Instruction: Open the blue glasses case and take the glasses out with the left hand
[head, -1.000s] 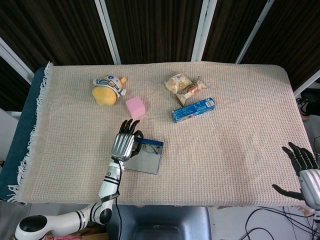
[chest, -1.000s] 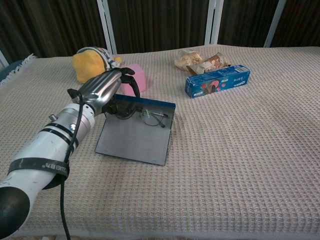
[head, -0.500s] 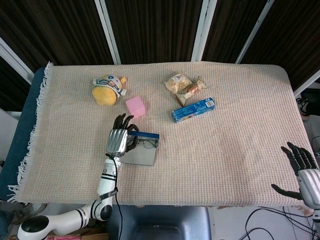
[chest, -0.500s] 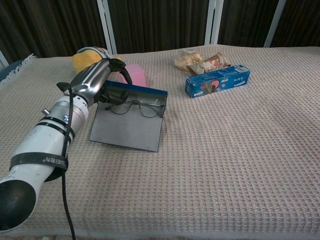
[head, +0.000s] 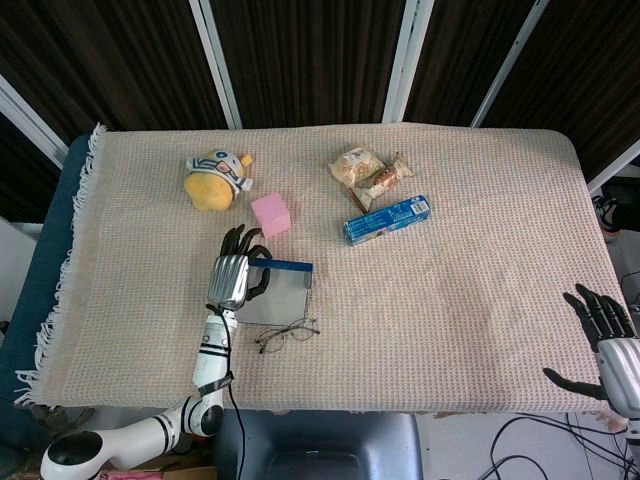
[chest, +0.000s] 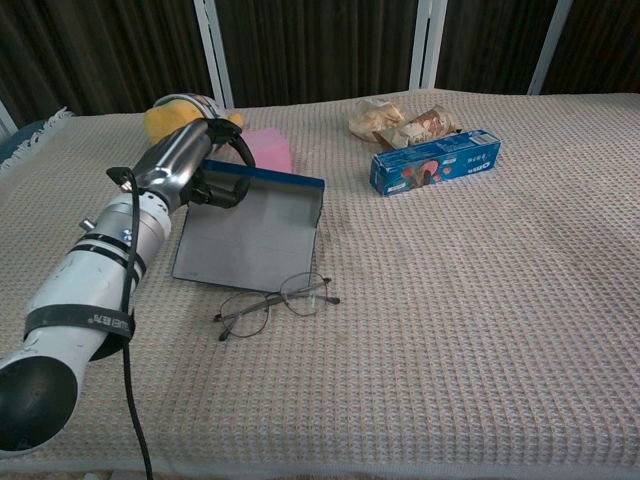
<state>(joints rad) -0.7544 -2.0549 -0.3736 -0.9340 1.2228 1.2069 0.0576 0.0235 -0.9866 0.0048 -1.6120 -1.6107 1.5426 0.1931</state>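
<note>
Dropped from my grasp, the thin wire-framed glasses now lie on the beige woven cloth just in front of the open flat blue glasses case; my left hand curls over the case's far left corner, gripping it; my right hand hovers spread, released, at the table's right edge.

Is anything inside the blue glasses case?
The open blue glasses case shows only its bare grey lining. The glasses lie on the cloth just in front. The left robot hand covers its back-left corner.
</note>
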